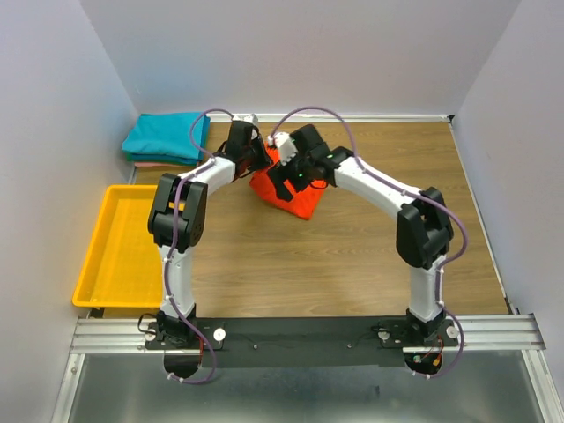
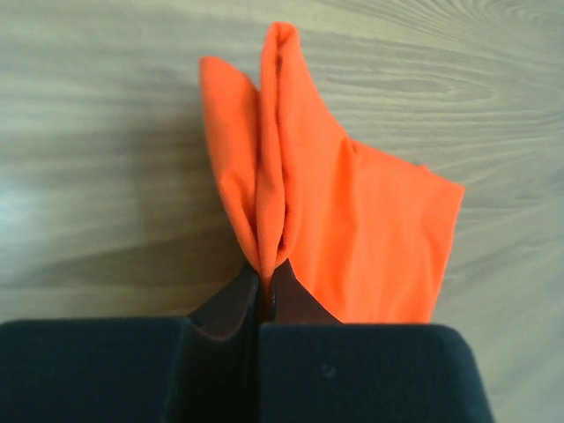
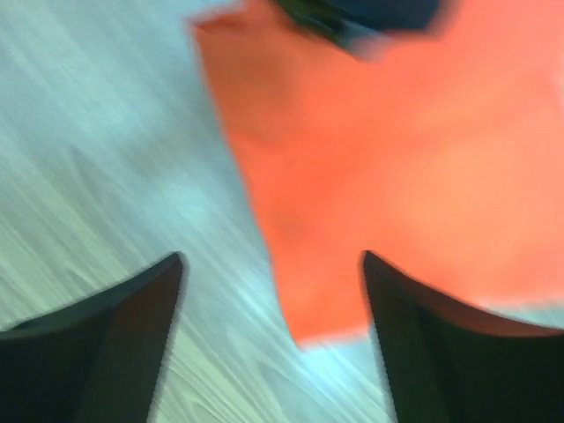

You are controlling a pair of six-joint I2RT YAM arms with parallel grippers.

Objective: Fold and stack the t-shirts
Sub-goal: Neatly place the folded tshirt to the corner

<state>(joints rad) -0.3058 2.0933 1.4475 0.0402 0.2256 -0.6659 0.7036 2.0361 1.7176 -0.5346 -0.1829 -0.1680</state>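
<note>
The orange-red t-shirt hangs bunched above the wooden table near the middle back. My left gripper is shut on a pinched fold of it, as the left wrist view shows, with the cloth hanging below. My right gripper is open beside the shirt; in the blurred right wrist view its fingers stand wide apart above the shirt's lower corner. A folded teal t-shirt lies on a pale pink one at the back left corner.
A yellow plastic tray sits at the table's left edge. White walls enclose the table at the back and on both sides. Bare wood lies in front of the shirt.
</note>
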